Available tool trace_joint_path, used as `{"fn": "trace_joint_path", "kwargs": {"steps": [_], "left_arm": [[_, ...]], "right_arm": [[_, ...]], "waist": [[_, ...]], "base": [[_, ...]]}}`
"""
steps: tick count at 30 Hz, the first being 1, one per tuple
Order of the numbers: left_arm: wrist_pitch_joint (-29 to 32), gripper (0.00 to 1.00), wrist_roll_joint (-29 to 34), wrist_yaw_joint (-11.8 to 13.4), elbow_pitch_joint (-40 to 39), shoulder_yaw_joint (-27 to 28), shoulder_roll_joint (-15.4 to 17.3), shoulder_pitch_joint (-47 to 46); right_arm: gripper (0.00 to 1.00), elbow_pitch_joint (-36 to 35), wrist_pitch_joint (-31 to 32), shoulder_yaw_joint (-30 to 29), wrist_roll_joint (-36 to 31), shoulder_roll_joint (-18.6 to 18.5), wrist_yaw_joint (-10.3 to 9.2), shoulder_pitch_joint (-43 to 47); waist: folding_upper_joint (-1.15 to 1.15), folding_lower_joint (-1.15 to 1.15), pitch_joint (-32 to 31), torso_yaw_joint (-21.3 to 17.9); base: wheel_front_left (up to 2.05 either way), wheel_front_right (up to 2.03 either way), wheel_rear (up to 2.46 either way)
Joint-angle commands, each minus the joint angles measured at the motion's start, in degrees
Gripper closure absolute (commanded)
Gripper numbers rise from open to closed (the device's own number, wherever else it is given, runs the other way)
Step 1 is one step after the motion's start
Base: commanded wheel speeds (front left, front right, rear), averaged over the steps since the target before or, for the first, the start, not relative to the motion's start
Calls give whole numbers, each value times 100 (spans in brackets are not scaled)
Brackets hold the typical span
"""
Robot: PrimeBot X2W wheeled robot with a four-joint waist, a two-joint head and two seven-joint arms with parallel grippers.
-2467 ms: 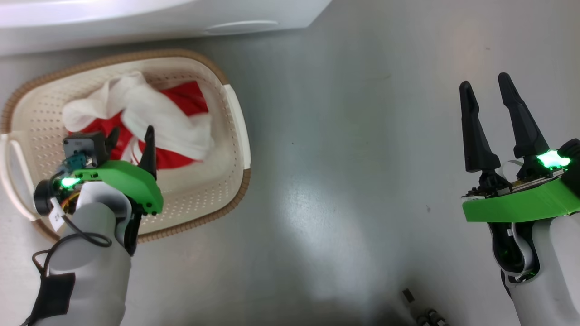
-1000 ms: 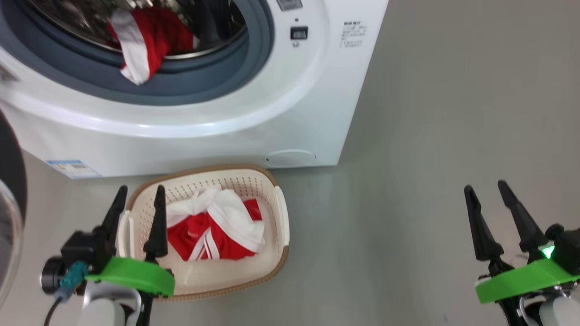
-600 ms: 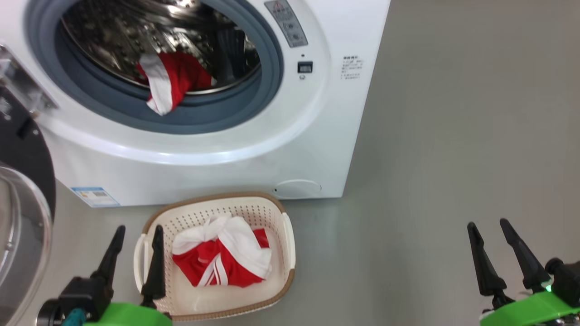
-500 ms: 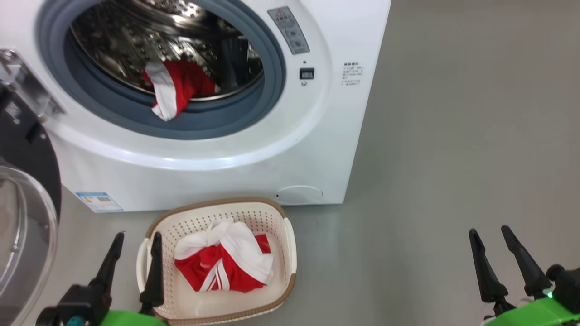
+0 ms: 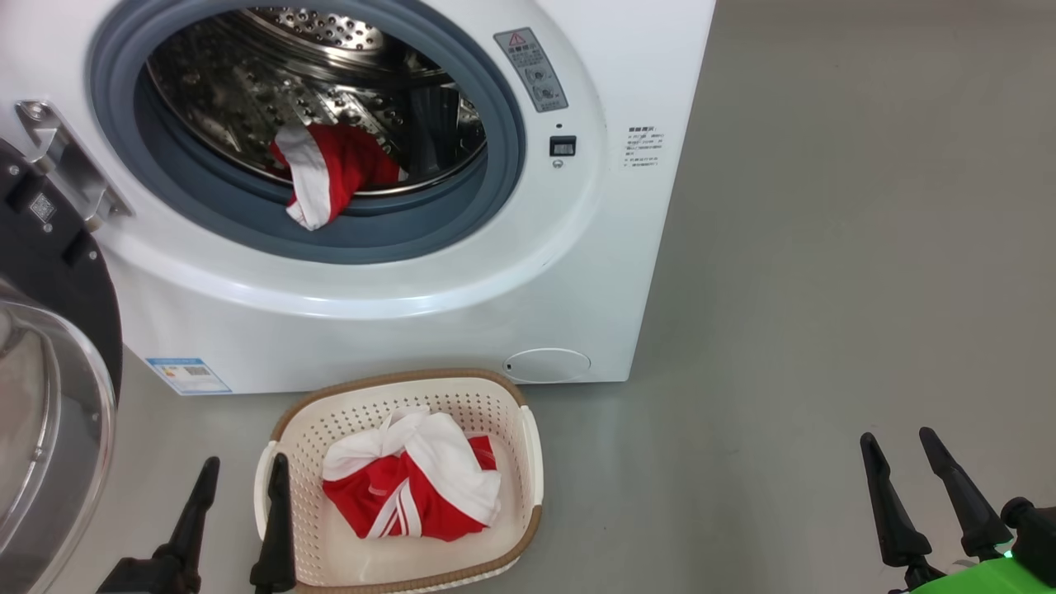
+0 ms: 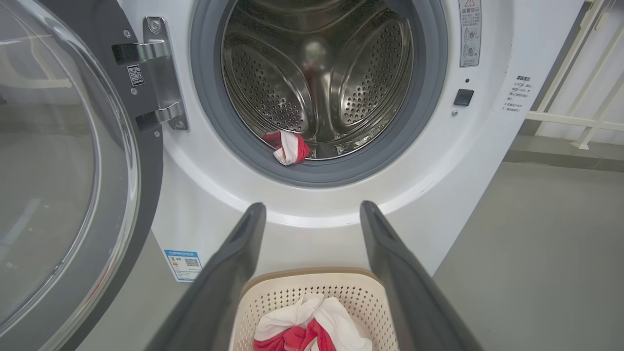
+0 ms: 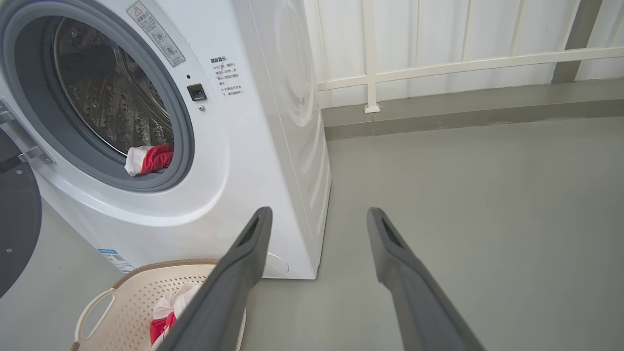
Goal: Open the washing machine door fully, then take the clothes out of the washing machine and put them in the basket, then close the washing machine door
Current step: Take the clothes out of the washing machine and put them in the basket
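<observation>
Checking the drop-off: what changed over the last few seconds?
The head camera tilted up from the cream perforated basket to the white washing machine. The left gripper drew back from above the basket's red and white clothes, open and empty. Unchanged: those clothes, another red and white garment on the drum lip, right gripper open.

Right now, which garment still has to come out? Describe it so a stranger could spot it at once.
Start at the big white washing machine. At the bottom front of the steel drum, a small red and white garment droops over the grey-blue seal. Unlike the red and white bundle in the basket on the floor, it is inside the machine.
</observation>
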Motion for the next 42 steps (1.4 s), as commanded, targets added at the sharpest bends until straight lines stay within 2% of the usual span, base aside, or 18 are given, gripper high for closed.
{"fn": "trace_joint_path", "kwargs": {"steps": [1,13,19,29,42], "left_arm": [[-28,0,-29,44,-187,155,67,-80],[-28,0,-46,74,-199,127,67,-202],[-28,0,52,75,67,23,67,-670],[-28,0,376,152,1001,-88,89,-2516],[202,0,742,334,3284,-357,414,-5236]], "right_arm": [[0,-153,-37,95,-32,-113,36,-46],[0,-160,-37,136,-44,-72,36,-204],[0,-192,-37,112,-40,2,36,-372],[0,-249,-37,154,-23,126,36,-893],[0,-315,-37,155,-18,219,36,-1449]], "waist": [[0,0,32,8],[0,0,196,-35],[0,0,500,-23],[0,0,1412,-91],[0,0,2231,-221]], "base": [[0,0,0],[0,0,0],[0,0,0],[0,0,0],[0,0,0]]}}
